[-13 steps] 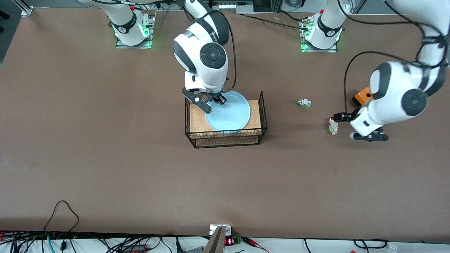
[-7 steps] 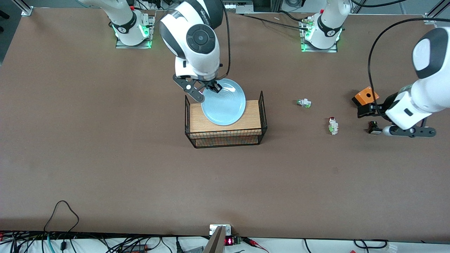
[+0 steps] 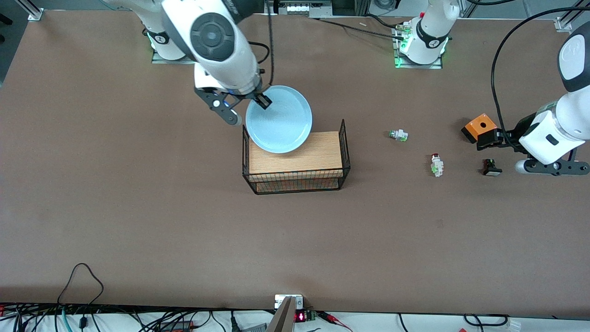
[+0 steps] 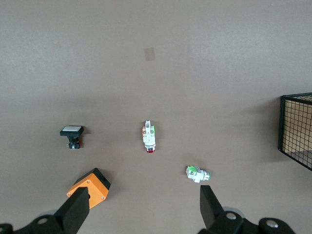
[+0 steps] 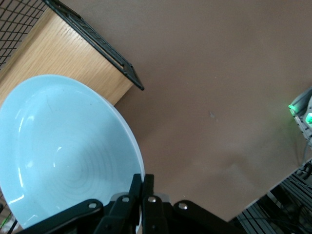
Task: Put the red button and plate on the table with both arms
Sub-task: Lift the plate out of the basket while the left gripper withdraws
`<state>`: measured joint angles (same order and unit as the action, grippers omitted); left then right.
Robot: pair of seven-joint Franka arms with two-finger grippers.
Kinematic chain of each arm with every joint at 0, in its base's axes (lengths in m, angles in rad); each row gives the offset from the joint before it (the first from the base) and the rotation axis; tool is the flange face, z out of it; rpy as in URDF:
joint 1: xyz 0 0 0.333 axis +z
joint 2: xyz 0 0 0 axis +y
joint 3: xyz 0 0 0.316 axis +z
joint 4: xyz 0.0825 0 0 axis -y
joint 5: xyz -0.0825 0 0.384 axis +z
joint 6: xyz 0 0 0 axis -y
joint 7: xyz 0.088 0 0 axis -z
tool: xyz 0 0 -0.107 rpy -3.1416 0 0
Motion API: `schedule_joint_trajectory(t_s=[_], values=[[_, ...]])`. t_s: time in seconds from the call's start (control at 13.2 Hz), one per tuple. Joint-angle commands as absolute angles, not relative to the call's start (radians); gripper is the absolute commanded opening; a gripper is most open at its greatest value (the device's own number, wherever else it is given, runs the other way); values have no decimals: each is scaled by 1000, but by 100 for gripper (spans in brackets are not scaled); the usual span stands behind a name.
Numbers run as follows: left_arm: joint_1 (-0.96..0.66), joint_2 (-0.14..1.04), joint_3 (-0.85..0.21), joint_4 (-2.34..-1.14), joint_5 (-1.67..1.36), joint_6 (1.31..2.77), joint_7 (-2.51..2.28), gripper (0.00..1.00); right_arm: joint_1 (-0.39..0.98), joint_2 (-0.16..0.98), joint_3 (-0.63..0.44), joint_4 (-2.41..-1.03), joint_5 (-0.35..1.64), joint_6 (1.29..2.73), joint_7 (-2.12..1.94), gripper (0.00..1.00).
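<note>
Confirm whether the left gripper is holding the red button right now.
No: the red button lies on the table, apart from the open left gripper.

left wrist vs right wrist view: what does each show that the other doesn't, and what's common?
Left wrist only: the red button lying on the table, the black switch, the orange box, the capless white-green switch, and the left claw, open with nothing between its fingers.

Right wrist only: the plate, pinched at its rim by the right claw and held over the rack's wooden top.

Both: the brown table and part of the black wire rack.
</note>
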<state>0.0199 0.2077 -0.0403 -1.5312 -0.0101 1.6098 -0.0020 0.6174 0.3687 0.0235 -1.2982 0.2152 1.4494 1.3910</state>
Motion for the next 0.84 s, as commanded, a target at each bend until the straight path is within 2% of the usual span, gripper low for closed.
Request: schedule_joint_trajectory(t_s=[0.0,0.38,0.76], values=[[20,222,-32,-1458,-26,1589,-3,100,531,322,29,-1282,268,1344,1268,0],[23,213,-29,-1393,-20,1582,-32,100,410,313,28,-1282,252,1209,1007,0],[57,153,-34,-1460,-20,1594,55,100,134,324,18,-1282,226,1206,503,0]])
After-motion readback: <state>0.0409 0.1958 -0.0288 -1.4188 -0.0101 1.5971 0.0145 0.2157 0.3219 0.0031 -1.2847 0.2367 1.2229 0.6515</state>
